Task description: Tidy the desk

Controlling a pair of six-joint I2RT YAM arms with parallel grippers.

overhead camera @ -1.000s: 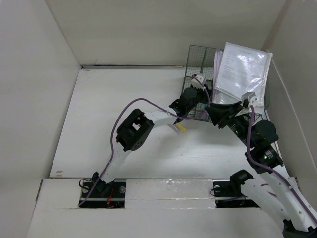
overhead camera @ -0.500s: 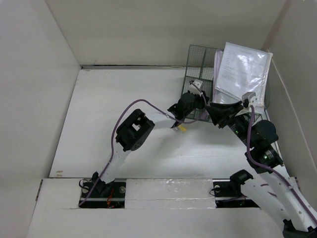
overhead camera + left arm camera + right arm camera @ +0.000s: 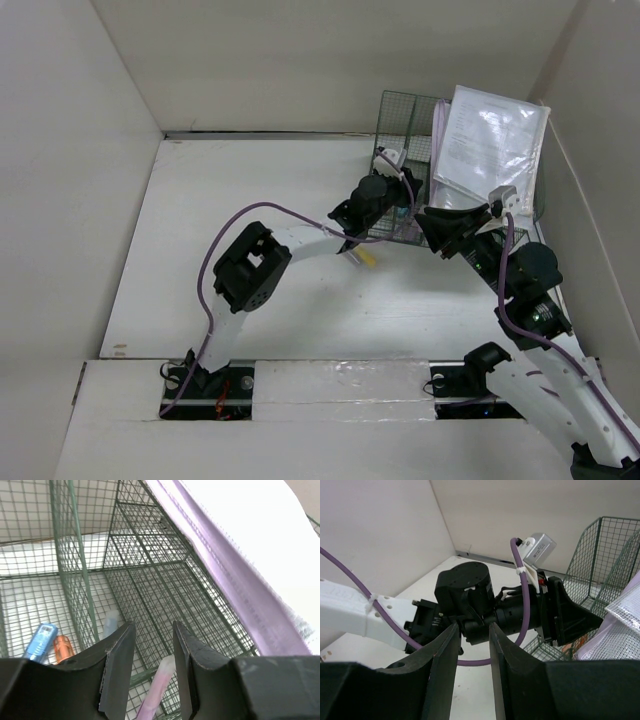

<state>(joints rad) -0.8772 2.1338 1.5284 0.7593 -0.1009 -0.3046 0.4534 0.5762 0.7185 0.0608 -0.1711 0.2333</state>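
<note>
Desk [image 3: 250, 200]: white top, spread under both arms.
Left gripper [image 3: 150, 630]: jaws slightly apart, pink pen [image 3: 159, 690] showing in the gap, at the mesh rack [image 3: 398, 112] in the desk's far right corner.
Papers [image 3: 495, 135]: leaning in rack.
Right gripper [image 3: 472, 627]: jaws slightly apart, facing left wrist.

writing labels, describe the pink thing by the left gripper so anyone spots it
Find the dark green wire-mesh organizer at the far right corner of the desk. In the left wrist view, a pale pink stick shows low between the fingers of the left gripper, right of the upright mesh divider. What sets it apart: the blue item and the orange item sit left of that divider.
</note>
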